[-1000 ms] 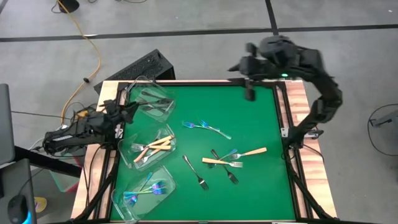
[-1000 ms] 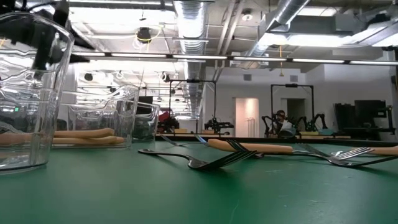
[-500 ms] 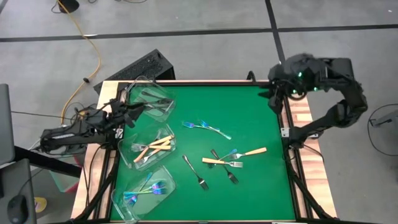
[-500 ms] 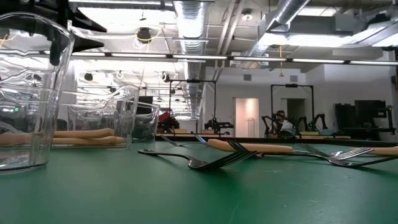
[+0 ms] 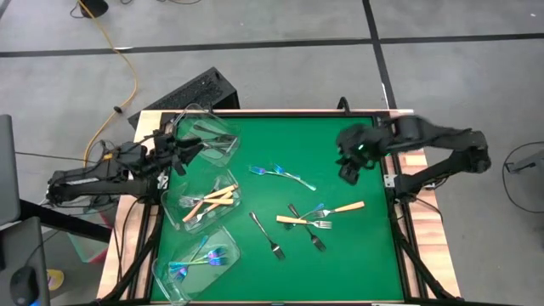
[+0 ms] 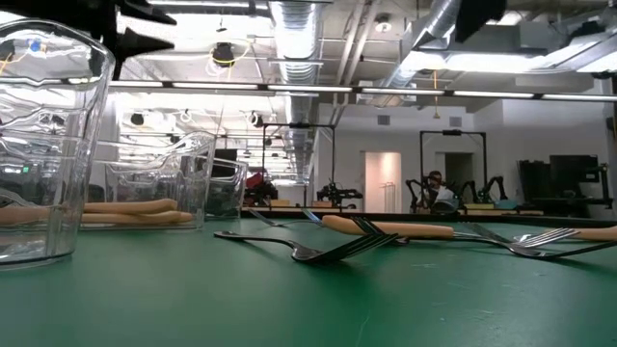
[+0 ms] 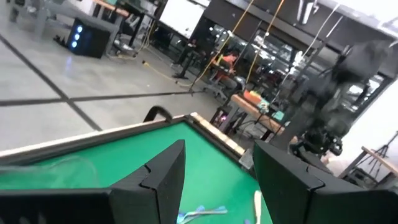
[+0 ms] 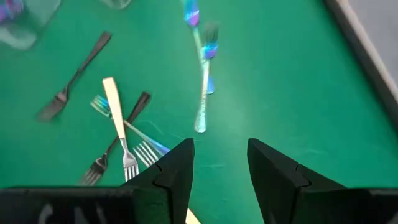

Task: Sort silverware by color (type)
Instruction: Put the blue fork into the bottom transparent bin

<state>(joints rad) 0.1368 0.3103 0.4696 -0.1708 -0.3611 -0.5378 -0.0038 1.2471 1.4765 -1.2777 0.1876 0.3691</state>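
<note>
Overhead, we see our right claw [image 5: 348,173] hovering empty, fingers apart, above the green surface [image 5: 357,246]; loose forks [image 5: 299,214] lie scattered mid-surface; our left claw [image 5: 189,150], fingers apart, hangs over the clear tubs [image 5: 204,127] holding sorted forks
</note>
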